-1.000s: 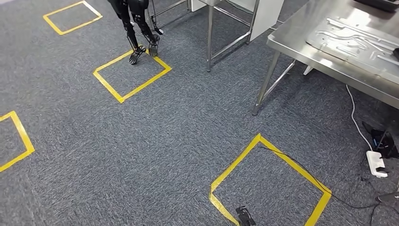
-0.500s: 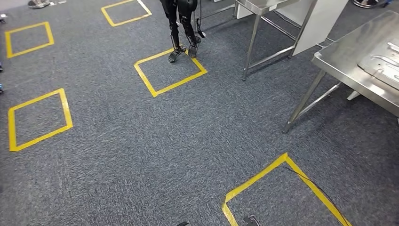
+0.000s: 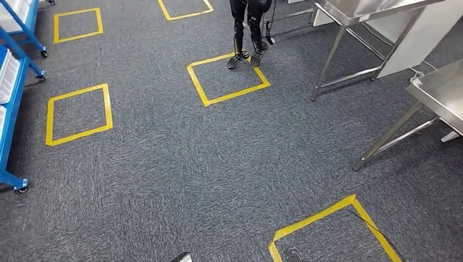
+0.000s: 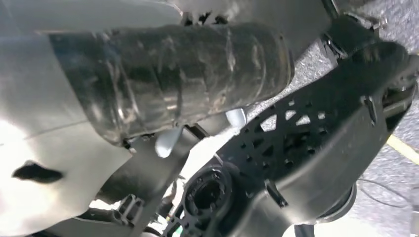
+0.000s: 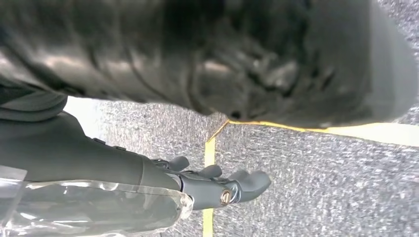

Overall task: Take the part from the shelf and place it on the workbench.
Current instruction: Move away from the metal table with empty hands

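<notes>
The right hand [image 5: 217, 185] hangs over grey carpet [image 3: 218, 164] beside a yellow tape line [image 5: 210, 148], fingers loosely apart and holding nothing. The left wrist view is too cluttered to tell the left hand's state. A blue shelf [image 3: 13, 82] stands at the carpet's left edge, a steel workbench [image 3: 442, 93] at its right; the part cannot be made out.

The carpet [image 3: 164, 164] is dark blue-grey with a fine speckled weave, marked with squares of yellow tape [image 3: 226, 79]. The shelf frame [image 3: 13, 93] is bright blue, with white bins [image 3: 8, 76] in it. The workbench [image 3: 442, 93] and the other table [image 3: 360, 8] are bare silver steel. A second robot's legs [image 3: 247, 27] are black. The right hand [image 5: 217, 185] is dark grey.
</notes>
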Robot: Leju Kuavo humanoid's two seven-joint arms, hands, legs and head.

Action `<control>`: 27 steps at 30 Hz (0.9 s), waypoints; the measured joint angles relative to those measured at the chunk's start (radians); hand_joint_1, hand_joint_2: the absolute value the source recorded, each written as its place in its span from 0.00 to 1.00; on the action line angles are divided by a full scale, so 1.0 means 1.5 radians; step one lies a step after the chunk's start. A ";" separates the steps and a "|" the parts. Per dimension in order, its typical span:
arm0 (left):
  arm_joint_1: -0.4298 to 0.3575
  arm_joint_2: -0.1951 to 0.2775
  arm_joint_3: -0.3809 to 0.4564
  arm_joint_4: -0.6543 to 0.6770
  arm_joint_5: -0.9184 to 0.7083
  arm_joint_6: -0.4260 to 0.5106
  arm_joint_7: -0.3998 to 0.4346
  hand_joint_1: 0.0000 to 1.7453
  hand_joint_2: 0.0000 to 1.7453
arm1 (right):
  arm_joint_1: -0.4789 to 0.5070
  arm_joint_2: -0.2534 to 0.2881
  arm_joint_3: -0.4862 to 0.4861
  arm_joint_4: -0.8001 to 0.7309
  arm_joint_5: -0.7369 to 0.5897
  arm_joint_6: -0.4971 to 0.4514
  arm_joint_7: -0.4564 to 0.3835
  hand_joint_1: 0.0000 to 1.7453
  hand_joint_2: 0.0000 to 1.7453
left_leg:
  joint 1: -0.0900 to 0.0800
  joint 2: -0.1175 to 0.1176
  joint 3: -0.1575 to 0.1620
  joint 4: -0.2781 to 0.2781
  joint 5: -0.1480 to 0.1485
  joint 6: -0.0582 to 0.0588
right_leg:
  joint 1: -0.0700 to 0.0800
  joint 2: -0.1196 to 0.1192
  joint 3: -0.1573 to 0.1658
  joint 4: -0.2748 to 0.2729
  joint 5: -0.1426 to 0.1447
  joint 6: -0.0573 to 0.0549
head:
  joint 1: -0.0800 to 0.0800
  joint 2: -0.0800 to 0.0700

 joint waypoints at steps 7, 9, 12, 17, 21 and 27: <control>0.002 0.001 0.013 0.000 0.007 0.008 0.005 0.00 0.00 | 0.004 -0.001 0.005 0.000 -0.001 0.004 -0.007 0.00 0.00 | -0.003 -0.053 0.006 -0.005 0.002 0.019 | 0.004 0.065 -0.101 0.185 -0.059 -0.004 | 0.005 0.000; 0.002 0.001 0.014 0.000 0.007 0.008 0.006 0.00 0.00 | 0.004 -0.002 0.006 0.000 -0.001 0.005 -0.007 0.00 0.00 | -0.005 -0.069 0.008 -0.004 0.002 0.018 | 0.007 0.075 -0.077 0.118 -0.013 -0.012 | 0.005 0.000; 0.001 -0.001 0.017 0.000 0.010 0.009 0.006 0.00 0.00 | 0.003 -0.005 0.006 0.000 -0.001 0.005 -0.008 0.00 0.00 | -0.007 -0.089 0.007 -0.001 0.001 0.015 | 0.009 0.110 -0.034 0.012 0.029 -0.024 | 0.004 0.000; -0.018 -0.025 -0.007 0.000 -0.141 0.152 -0.027 0.00 0.00 | 0.000 0.000 0.017 0.000 0.030 0.034 0.007 0.00 0.00 | -0.008 -0.088 -0.008 0.013 -0.006 -0.001 | 0.003 0.083 -0.019 -0.015 0.035 -0.031 | 0.003 0.000; -0.055 -0.073 -0.079 0.001 -0.325 0.294 -0.021 0.00 0.00 | -0.001 0.017 0.036 0.000 0.049 0.039 0.029 0.00 0.00 | 0.002 -0.026 -0.082 0.161 -0.072 -0.018 | 0.000 0.044 -0.010 -0.020 0.033 -0.034 | -0.004 0.000; -0.068 -0.102 -0.151 0.002 -0.322 0.292 -0.024 0.00 0.00 | -0.002 0.027 0.060 -0.001 0.047 0.040 0.031 0.00 0.00 | 0.013 0.026 -0.015 0.022 0.010 -0.034 | -0.006 0.005 0.006 -0.010 0.010 -0.010 | -0.008 0.000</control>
